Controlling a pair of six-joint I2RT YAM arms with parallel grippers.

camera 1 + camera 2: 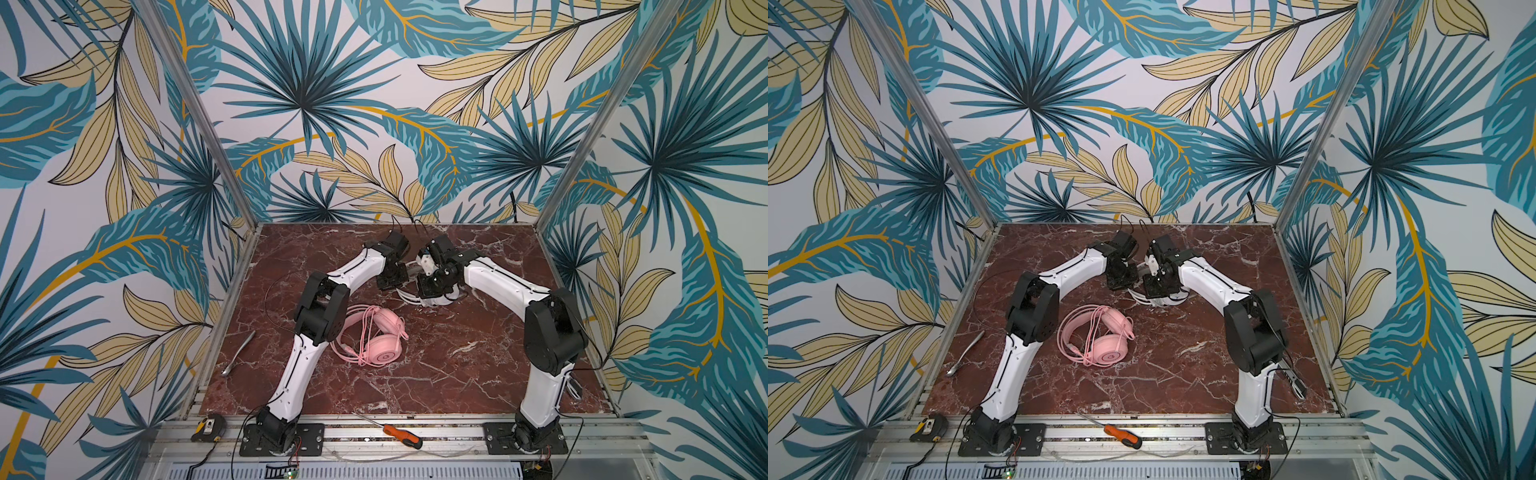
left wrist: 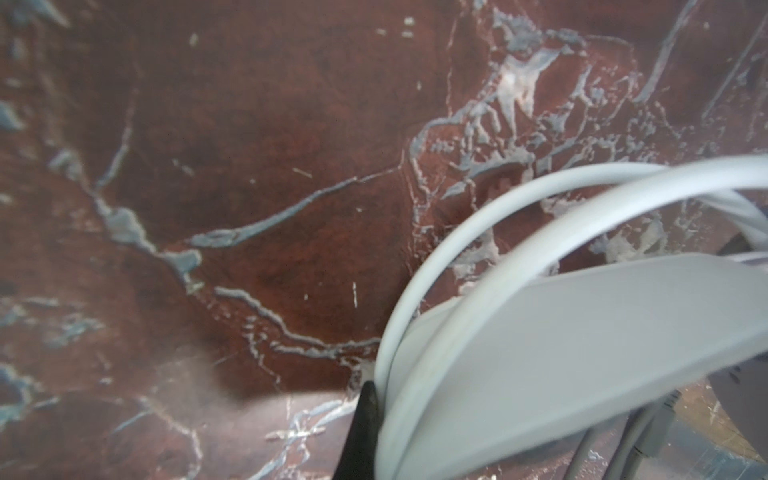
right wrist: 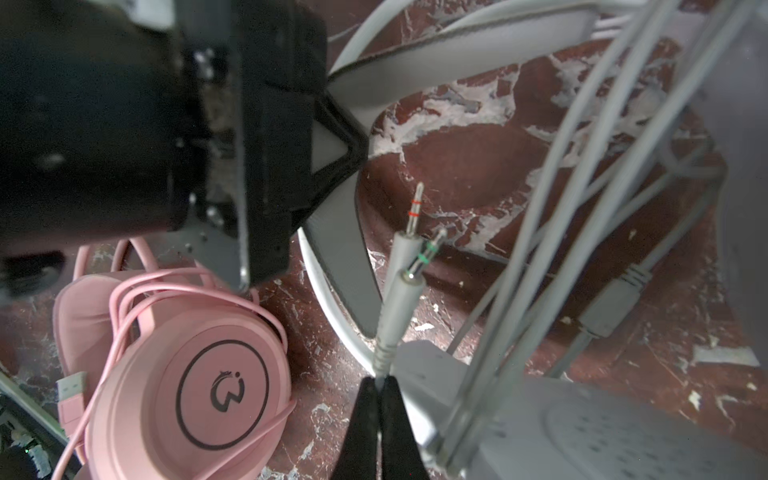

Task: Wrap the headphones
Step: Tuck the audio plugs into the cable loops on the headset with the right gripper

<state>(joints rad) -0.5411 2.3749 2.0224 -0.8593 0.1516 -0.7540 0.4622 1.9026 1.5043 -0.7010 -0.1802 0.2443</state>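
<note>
The pink headphones (image 1: 370,336) lie at the table's middle with their pink cable looped over the earcups (image 3: 187,382). The white headphones (image 1: 436,302) sit farther back, mostly hidden under both grippers in both top views. My left gripper (image 1: 390,282) is shut on the white headband (image 2: 582,340); one black finger (image 2: 363,415) presses its edge, the other is hidden behind it. My right gripper (image 3: 379,380) is shut on the white cable just below its two jack plugs (image 3: 409,245). More white cable strands (image 3: 582,166) hang across the white earcup (image 3: 623,432).
A spoon (image 1: 239,353) lies near the left edge of the marble table (image 1: 457,374). A tape measure (image 1: 208,428) and an orange-handled screwdriver (image 1: 401,435) rest on the front rail. A thin black wire (image 1: 274,291) loops beside the left arm. Metal posts frame the back corners.
</note>
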